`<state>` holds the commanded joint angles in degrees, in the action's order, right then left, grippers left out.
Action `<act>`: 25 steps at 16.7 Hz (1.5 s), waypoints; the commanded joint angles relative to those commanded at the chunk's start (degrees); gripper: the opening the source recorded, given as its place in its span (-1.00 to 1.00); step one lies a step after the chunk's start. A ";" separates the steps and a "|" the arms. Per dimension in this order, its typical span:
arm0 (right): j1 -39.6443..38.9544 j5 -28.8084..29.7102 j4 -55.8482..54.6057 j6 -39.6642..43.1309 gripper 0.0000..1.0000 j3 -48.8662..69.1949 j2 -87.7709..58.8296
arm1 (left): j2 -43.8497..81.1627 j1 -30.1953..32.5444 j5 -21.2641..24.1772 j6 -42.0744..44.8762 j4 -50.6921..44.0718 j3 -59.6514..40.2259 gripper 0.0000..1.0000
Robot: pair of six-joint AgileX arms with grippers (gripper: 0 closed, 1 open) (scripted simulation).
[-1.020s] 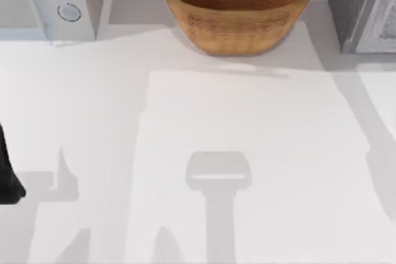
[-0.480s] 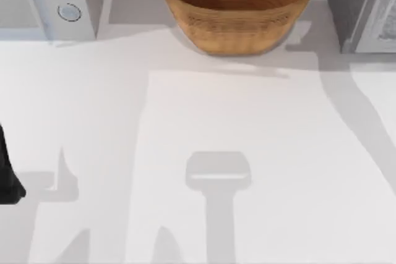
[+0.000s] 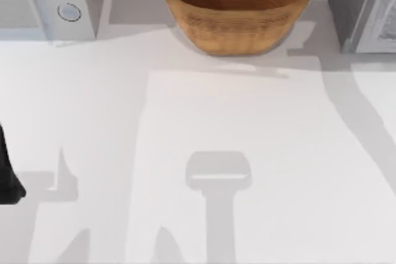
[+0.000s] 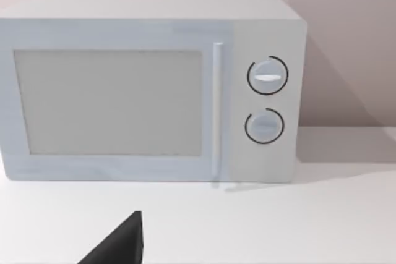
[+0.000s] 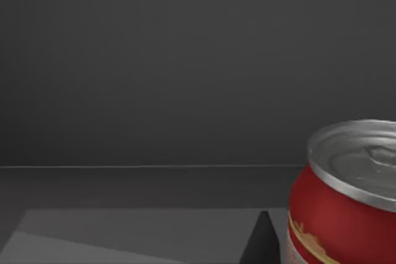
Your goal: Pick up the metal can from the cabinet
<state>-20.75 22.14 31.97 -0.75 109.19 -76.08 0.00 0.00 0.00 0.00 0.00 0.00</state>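
Note:
The metal can (image 5: 346,196) is red on the side with a silvery top. It stands upright inside the dark cabinet (image 5: 185,78), close in the right wrist view. A dark tip of my right gripper (image 5: 262,242) shows just beside the can, on the cabinet floor side. In the top view the grey cabinet (image 3: 362,10) stands at the table's back right corner. My left arm (image 3: 7,174) is parked at the table's left edge. A dark tip of my left gripper (image 4: 117,244) points toward the microwave.
A white microwave (image 3: 46,1) with two dials stands at the back left, also facing the left wrist view as the microwave (image 4: 148,85). A large wicker bowl (image 3: 238,7) sits at the back middle. The white table (image 3: 235,122) carries arm shadows.
The long shadow on the table's right side has shifted, and a small shadow now lies beside the bowl's right flank. The left arm has not moved.

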 joint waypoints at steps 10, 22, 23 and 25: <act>7.79 -8.31 -11.99 0.40 -1.00 -43.99 28.69 | 0.00 0.00 0.00 0.00 0.00 0.00 1.00; 19.91 -21.23 -30.65 0.73 -1.00 -106.14 73.12 | 0.00 0.00 0.00 0.00 0.00 0.00 1.00; 20.36 -21.71 -31.36 0.74 -1.00 -107.77 74.70 | 0.00 0.00 0.00 0.00 0.00 0.00 1.00; 20.75 -22.14 -31.97 0.75 -1.00 -109.20 76.08 | 0.00 0.00 0.00 0.00 0.00 0.00 1.00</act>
<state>0.00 0.00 0.00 0.00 0.00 0.00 0.00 0.00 0.00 0.00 0.00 0.00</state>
